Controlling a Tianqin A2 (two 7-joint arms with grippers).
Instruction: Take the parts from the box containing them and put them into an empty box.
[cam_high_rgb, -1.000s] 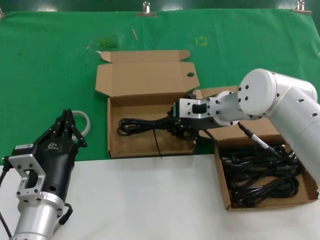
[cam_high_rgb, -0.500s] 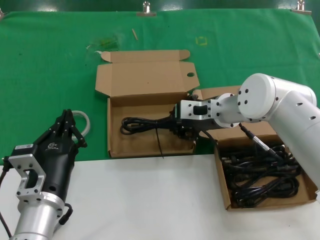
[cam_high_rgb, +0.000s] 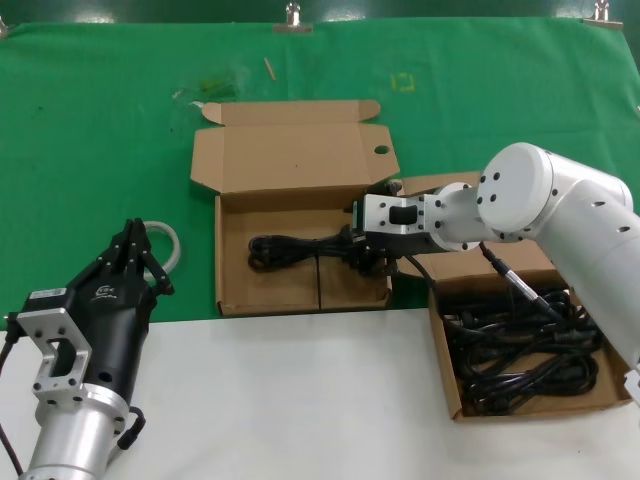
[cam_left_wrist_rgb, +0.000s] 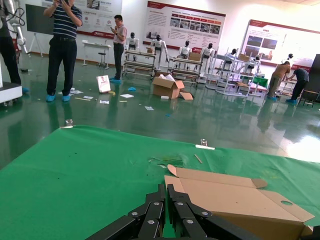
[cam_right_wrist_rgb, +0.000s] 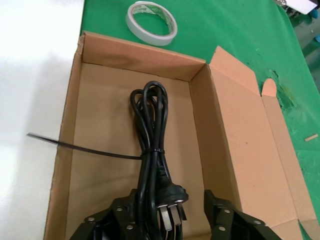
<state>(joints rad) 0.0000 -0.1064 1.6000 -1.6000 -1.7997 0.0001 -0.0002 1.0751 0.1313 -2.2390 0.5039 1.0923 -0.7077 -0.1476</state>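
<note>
Right wrist view: right gripper (cam_right_wrist_rgb: 165, 212) jaws spread; cord bundle (cam_right_wrist_rgb: 150, 145) lies in receiving box (cam_right_wrist_rgb: 220, 145)
Left gripper (cam_left_wrist_rgb: 165, 212): fingers together; parked
Risk: cable tie may snag withdrawing fingers

cord bundle (cam_high_rgb: 300, 247): black, looped, cable-tied, plug end toward the right, lying flat in left box | left box (cam_high_rgb: 232, 295): brown cardboard, lid open, one cord inside | right box (cam_high_rgb: 452, 388): brown cardboard, open, holds tangled black cords (cam_high_rgb: 520, 350)
</note>
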